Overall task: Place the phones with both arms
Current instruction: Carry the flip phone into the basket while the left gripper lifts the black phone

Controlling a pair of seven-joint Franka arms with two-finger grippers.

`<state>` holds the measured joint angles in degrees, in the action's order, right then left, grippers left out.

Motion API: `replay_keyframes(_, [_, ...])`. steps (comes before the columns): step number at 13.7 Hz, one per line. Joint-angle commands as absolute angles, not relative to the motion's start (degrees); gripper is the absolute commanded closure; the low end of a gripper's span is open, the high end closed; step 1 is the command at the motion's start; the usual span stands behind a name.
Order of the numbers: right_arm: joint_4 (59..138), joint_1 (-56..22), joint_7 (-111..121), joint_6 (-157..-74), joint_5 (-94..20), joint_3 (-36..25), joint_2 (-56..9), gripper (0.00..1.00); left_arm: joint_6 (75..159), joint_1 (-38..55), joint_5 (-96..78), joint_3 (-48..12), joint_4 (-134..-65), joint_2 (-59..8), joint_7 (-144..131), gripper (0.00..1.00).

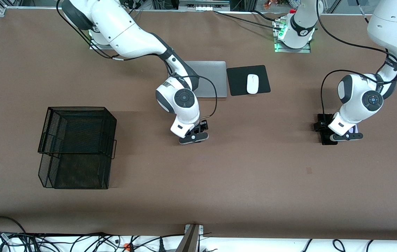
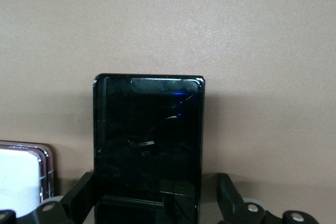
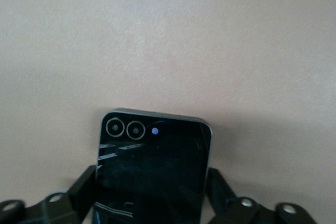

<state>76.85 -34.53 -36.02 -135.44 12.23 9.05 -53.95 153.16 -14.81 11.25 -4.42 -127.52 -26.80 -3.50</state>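
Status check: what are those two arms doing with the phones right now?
Right end effector closing on small black phone. Left end effector open, straddling long black phone. Nothing in the way.

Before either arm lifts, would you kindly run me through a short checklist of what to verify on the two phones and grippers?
1. Right gripper shut on the small near-square black phone: not yet, fingers are still closing.
2. Left gripper straddles the long black slab phone: ok, but off-centre.
3. Left gripper closed for lifting: not ok, fingers stand open.
4. Pale lavender-white squarish phone clear of the left gripper's fingers: cannot tell, it lies close beside.
5. Black wire-mesh basket free of either arm: ok.
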Motion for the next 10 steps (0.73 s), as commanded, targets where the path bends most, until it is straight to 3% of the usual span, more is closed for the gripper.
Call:
replay_keyframes(1, [75.94, -34.54, -36.57, -135.79, 13.01, 8.17, -54.23, 0.95, 154.42, -15.64, 10.55, -5.71, -127.79, -27.16, -4.04, 0.03])
replay_keyframes(3, [76.37, -32.71, -36.48, -132.30, 12.75, 7.74, -50.83, 0.96, 154.42, -15.56, 10.46, -5.71, -127.79, -27.33, -3.96, 0.41])
replay_keyframes(6, [76.46, -25.52, -35.08, -119.14, 12.66, 7.65, -41.52, 0.96, 154.25, -15.56, 10.37, -5.80, -127.62, -27.60, -4.13, 0.96])
replay_keyframes(7, [76.46, -23.57, -31.94, -115.44, 12.74, 7.56, -38.53, 0.96, 153.64, -15.56, 10.37, -5.71, -127.27, -27.51, -4.13, 1.00])
replay_keyframes(10, [77.95, -19.08, -22.36, -105.59, 12.66, 3.53, -31.23, 0.96, 148.04, -15.38, 10.20, -5.97, -124.30, -27.51, -4.39, 1.00])
